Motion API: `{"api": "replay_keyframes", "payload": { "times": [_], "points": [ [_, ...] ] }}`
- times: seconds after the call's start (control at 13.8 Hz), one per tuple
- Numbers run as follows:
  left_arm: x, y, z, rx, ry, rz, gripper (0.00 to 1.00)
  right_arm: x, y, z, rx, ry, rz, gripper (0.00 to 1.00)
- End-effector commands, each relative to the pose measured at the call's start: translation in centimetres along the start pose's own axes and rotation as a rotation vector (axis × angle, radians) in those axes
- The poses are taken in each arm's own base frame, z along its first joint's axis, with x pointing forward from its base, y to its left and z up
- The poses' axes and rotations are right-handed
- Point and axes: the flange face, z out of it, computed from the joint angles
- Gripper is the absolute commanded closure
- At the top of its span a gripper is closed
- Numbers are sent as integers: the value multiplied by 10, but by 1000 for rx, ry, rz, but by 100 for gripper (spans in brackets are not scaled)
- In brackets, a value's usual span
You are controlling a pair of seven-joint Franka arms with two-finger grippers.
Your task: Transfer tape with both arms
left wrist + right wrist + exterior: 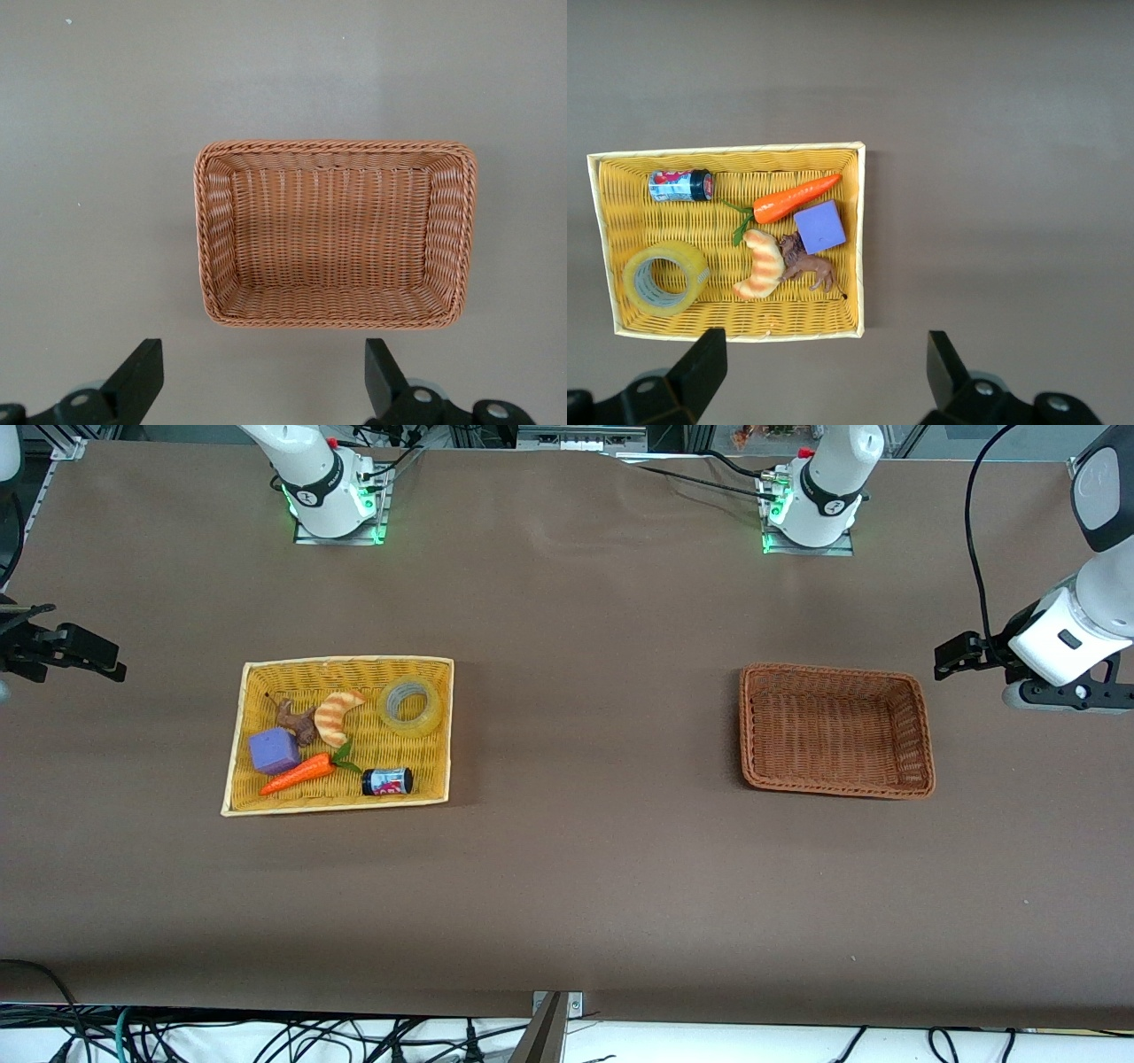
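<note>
Tape (410, 706): lying flat in the yellow tray (237, 762), centre-left of the front view, beside the croissant (337, 716).
Right gripper (75, 654): left edge of frame, jaws wide, empty.
Left gripper (961, 654): right edge, beside the brown basket (921, 717), jaws wide, empty, waiting.
Approach: probably descend straight over the tape, pinching its wall, clear of the croissant.

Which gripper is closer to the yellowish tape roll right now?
The right gripper, open, waiting past the right arm's end of the yellow wicker tray holding the yellowish tape roll. The left gripper, open, waits at the table's left-arm end, by the brown wicker basket.
</note>
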Motion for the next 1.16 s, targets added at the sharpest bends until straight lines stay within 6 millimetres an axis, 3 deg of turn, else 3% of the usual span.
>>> {"api": "replay_keyframes", "payload": {
  "times": [0.0,0.51,0.58,0.87,0.95,1.09],
  "points": [
    [1,-3,-2,3,2,22,0,3,1,-5,-10,9,0,0],
    [2,-3,1,3,3,24,0,6,4,2,-31,5,-6,0],
    [2,-3,0,4,5,22,0,13,4,18,-24,-20,-13,0],
    [2,-3,1,3,3,22,0,24,-4,46,-22,-59,-19,0],
    [2,-3,1,4,5,22,0,26,-7,62,-15,-82,-18,0],
    [2,-3,1,4,5,24,0,32,-33,104,-14,-89,-30,0]
  ]
}}
